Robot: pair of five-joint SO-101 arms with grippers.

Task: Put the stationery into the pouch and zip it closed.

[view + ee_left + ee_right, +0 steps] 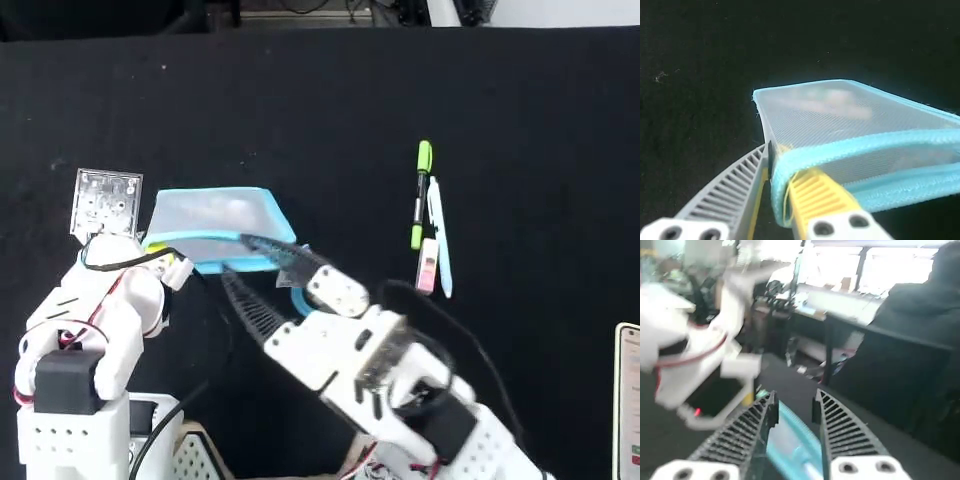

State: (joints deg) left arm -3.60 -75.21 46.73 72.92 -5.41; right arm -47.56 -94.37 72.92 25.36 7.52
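Left gripper (pixel 782 165) of mine clenched on pouch (pixel 840 120) rim, lower frame, my right gripper (pixel 233 256) part open in the air above the pouch, centre, pouch's inside too blurred to tell, stationery (pixel 421 205) centre-right.

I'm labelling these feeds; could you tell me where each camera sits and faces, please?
High view: fixed above, looking down on the black table; left arm, right arm, pouch and pens show.
Left wrist view: on the left arm, looking along the left gripper, shut on the pouch's corner.
Right wrist view: on the right arm, looking past the open right gripper toward the left arm and room.
Shared: the pouch appears in all three.
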